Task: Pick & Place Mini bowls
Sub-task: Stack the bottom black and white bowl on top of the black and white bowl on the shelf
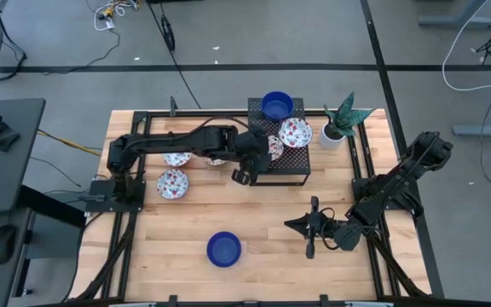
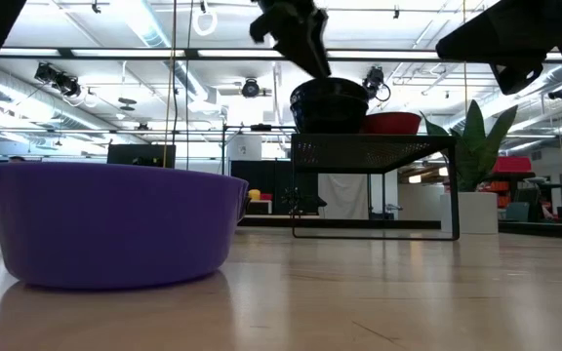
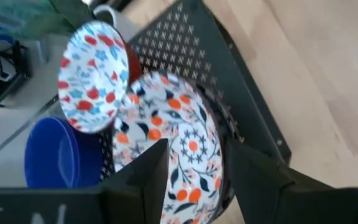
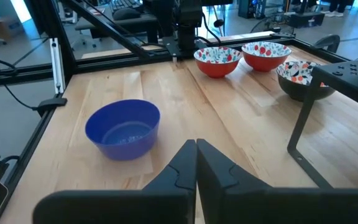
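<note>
A black perforated stand point(image 1: 290, 164) at the table's middle back carries three mini bowls. They are a blue one point(image 1: 277, 105), a floral one with a red outside point(image 1: 296, 132) and a dark-sided floral one point(image 3: 188, 124) at its near left corner. My left gripper point(image 3: 199, 149) is open just above that dark-sided bowl point(image 2: 330, 102), one finger over either side of its rim. The bowl sits upright on the stand. My right gripper point(image 1: 312, 228) waits shut above the table at the near right. Another blue mini bowl point(image 1: 224, 249) rests on the table near the front.
Three floral bowls point(image 1: 173, 183) point(image 1: 176, 159) point(image 1: 216, 159) lie on the table left of the stand, under my left arm. A white plant pot point(image 1: 332, 134) stands right of the stand. Bare wood stretches between the stand and the front blue bowl point(image 4: 123, 127).
</note>
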Tool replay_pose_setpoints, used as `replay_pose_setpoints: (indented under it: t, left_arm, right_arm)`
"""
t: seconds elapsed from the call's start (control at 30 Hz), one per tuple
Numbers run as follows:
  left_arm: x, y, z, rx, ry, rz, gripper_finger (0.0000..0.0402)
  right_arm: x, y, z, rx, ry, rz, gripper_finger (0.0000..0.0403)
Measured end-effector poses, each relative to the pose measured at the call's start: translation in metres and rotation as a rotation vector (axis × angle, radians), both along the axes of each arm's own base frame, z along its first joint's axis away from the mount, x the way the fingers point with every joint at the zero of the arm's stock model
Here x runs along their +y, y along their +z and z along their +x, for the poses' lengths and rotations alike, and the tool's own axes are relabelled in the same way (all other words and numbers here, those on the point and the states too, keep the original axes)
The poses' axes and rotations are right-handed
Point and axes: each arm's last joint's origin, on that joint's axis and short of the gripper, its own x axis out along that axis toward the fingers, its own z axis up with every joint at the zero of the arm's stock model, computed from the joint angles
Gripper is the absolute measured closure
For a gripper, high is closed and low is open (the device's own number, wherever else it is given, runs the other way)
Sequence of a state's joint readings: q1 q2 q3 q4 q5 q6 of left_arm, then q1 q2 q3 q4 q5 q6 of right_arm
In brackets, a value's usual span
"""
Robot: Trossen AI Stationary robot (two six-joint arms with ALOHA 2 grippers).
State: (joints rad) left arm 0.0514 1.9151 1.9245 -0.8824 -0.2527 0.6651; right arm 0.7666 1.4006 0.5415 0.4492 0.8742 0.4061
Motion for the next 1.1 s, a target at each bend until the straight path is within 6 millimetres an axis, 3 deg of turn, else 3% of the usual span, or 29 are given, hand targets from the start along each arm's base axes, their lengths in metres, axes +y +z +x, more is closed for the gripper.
replay_pose_setpoints:
  t: [0.13, 0.3, 0.63, 1.1]
  left_arm:
    - [-0.001, 0.015, -0.001, -0.043, -0.023, -0.039, 0.0236]
    - [0.000, 0.014, -0.003, -0.040, -0.027, -0.151, 0.0250]
    - [0.010, -0.012, 0.004, -0.057, -0.024, -0.234, 0.0393]
    - [0.010, -0.014, 0.007, -0.083, -0.031, -0.231, 0.0395]
  right_arm:
    - [0.000, 0.000, 0.000, 0.000, 0.000, 0.000, 0.0394]
    - [0.000, 0.000, 0.000, 0.000, 0.000, 0.000, 0.0394]
    - [0.000, 0.000, 0.000, 0.001, 0.001, -0.004, 0.0394]
    - [0.000, 0.000, 0.000, 0.001, 0.001, -0.004, 0.0394]
